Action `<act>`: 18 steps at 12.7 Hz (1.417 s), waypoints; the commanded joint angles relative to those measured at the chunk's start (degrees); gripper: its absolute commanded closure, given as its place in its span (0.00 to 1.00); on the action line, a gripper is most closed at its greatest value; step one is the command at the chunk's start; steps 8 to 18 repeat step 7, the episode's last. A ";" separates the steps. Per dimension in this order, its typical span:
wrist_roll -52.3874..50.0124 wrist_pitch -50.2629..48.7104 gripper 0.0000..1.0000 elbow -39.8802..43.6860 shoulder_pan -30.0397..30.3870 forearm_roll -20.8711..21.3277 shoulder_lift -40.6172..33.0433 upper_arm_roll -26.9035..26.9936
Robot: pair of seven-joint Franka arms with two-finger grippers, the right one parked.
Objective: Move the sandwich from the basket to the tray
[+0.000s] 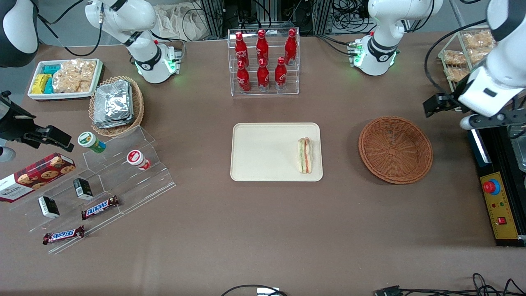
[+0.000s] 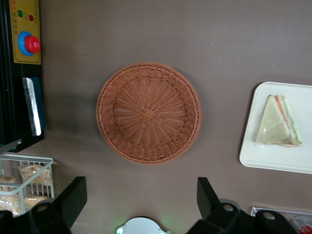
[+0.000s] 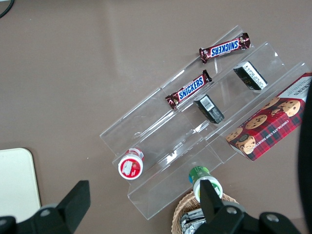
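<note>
Sandwich (image 1: pixel 304 155) stands on edge on the tray (image 1: pixel 263 152), against the rim that faces the basket (image 1: pixel 395 149), cut edge with its layered filling facing up. Tray sits mid-tabletop (image 1: pixel 254 230); the basket stands apart from it, toward the working arm's end, holding nothing. End effector (image 2: pixel 141 201) hangs high above the tabletop beside the basket, fingers (image 2: pixel 72 199) spread wide and gripping nothing.

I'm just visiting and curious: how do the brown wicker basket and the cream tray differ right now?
The basket is round, woven and reddish-brown; the tray is rectangular, smooth and cream. The basket holds nothing, while the tray carries the sandwich near its edge toward the basket. Both lie flat on the table, side by side. The tool hangs open above the table beside the basket.
</note>
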 commanded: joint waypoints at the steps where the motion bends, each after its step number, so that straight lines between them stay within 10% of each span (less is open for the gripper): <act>1: 2.33 -0.33 0.00 -0.17 -1.31 -0.64 -1.09 0.97; 18: 3.31 -0.69 0.00 1.07 -1.31 -0.81 -0.12 0.97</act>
